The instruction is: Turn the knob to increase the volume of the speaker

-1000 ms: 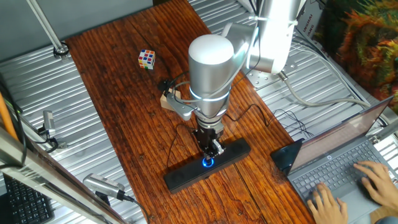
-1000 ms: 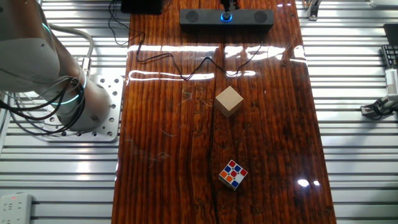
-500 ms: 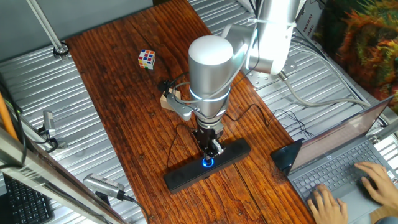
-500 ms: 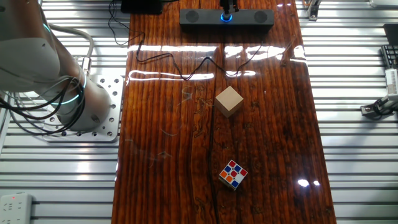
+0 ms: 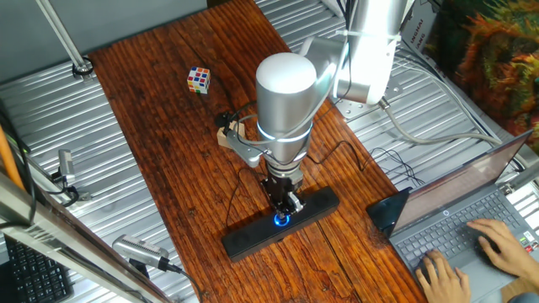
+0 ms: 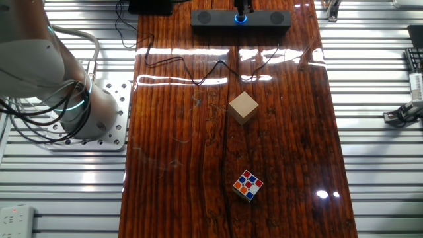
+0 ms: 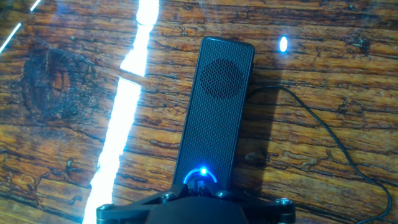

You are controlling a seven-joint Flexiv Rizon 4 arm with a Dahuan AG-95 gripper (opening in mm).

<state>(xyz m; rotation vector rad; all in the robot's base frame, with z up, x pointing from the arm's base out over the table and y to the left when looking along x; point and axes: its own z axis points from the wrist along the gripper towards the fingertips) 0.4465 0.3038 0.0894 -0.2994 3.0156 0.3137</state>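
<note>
Gripper (image 5: pixel 284 210) pointing straight down, fingertips right at the knob (image 5: pixel 280 220); whether closed on the dial or merely touching it cannot be told, since the hand view crops the fingers and the fixed views are too small. Knob glowing blue at the middle of the speaker (image 5: pixel 244 239), directly beneath the tool. Speaker lying flat on the wooden table (image 5: pixel 168 126), long axis running left-near to right-far. Probably only a twist about the vertical axis needed, no sideways travel.
</note>
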